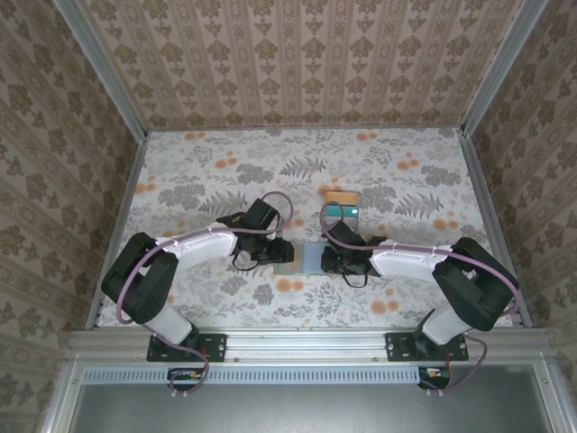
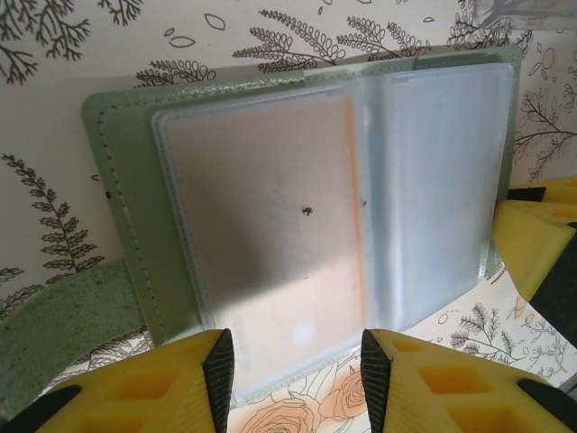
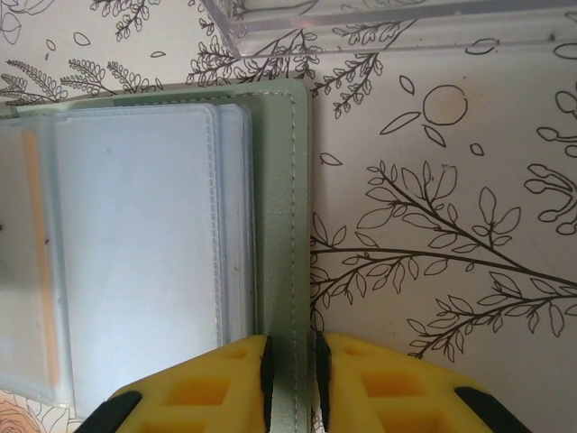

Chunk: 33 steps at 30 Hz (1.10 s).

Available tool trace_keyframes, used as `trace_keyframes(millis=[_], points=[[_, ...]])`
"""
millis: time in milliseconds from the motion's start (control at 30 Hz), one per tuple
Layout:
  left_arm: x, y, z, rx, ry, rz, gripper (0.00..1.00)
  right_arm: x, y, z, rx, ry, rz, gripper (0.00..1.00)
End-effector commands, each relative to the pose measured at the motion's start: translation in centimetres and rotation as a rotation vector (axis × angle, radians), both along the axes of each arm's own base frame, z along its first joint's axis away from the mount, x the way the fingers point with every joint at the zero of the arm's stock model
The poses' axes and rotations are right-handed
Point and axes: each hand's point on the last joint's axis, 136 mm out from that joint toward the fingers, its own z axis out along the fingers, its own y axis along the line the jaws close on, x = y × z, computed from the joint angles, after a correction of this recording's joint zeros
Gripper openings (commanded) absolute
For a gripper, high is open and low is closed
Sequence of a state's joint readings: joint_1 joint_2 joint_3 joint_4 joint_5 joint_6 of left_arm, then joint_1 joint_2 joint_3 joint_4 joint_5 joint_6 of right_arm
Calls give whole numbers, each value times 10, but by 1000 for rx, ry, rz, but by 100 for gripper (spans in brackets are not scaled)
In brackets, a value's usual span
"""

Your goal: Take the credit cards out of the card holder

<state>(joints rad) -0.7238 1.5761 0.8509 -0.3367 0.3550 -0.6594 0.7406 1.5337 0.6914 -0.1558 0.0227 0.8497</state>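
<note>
Clamping the card holder (image 3: 281,180), right gripper (image 3: 291,350) steadies it; left gripper (image 2: 293,354) gapes over one orange card (image 2: 270,207) inside; other cards (image 1: 343,206) lie out.

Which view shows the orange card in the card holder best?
Left wrist: the orange card lies full-face under cloudy plastic in the open card holder. Right wrist shows its thin orange edge; top external is too small to tell.

Bright, even light; a soft diagonal shadow (left wrist view) darkens the card holder (image 2: 126,225).
</note>
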Motion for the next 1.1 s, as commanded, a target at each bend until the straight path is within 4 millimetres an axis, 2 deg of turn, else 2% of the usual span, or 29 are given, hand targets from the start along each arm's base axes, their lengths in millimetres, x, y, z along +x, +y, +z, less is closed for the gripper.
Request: trace_keyframes(millis=[0,633,833,1067], points=[[-2,4,-7,13,25,13,45,-7,5,-7,5,28,2,24],[-6,16,-24,90,52,23,43,-8,8,-8,9,32,9,24],[-7,9,-23,71,56,5,43,-8,9,-8,10,32,12,24],[-7,-11,-13,-17,50,-38,43,-8,10,-7,9,33,14,24]])
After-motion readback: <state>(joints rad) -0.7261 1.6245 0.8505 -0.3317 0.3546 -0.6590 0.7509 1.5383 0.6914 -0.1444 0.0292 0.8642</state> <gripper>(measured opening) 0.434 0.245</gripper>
